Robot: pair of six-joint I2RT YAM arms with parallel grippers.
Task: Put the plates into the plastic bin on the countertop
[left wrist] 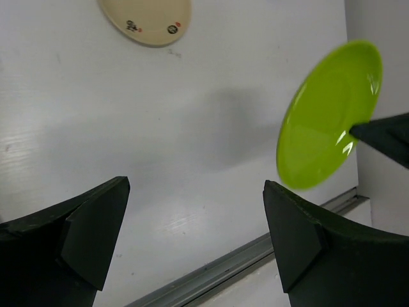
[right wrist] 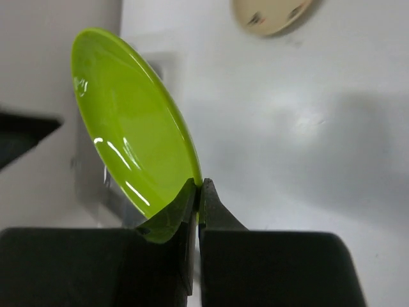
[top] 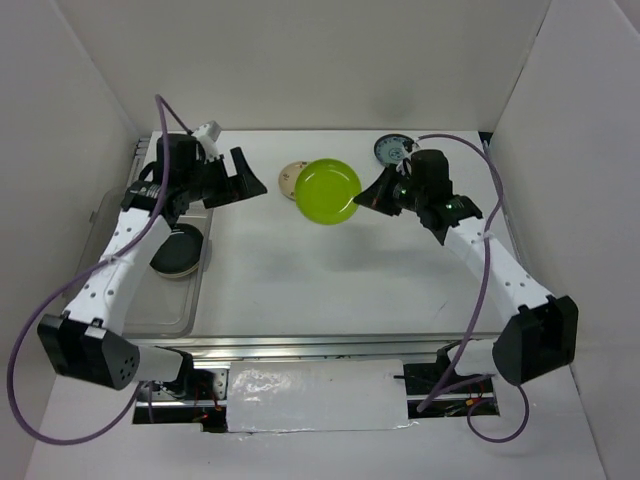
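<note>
The right gripper [right wrist: 199, 187] pinches the lime green plate [right wrist: 128, 141] tight by its rim, while the left gripper [left wrist: 197, 188] gapes wide, holding nothing.

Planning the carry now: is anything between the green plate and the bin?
Yes. The open left gripper hangs between the lime green plate, pinched by the right gripper, and the plastic bin, and the left arm crosses above the bin.

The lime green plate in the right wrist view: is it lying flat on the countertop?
No, the lime green plate is tilted up off the countertop, its rim pinched in the shut right claw.
</note>
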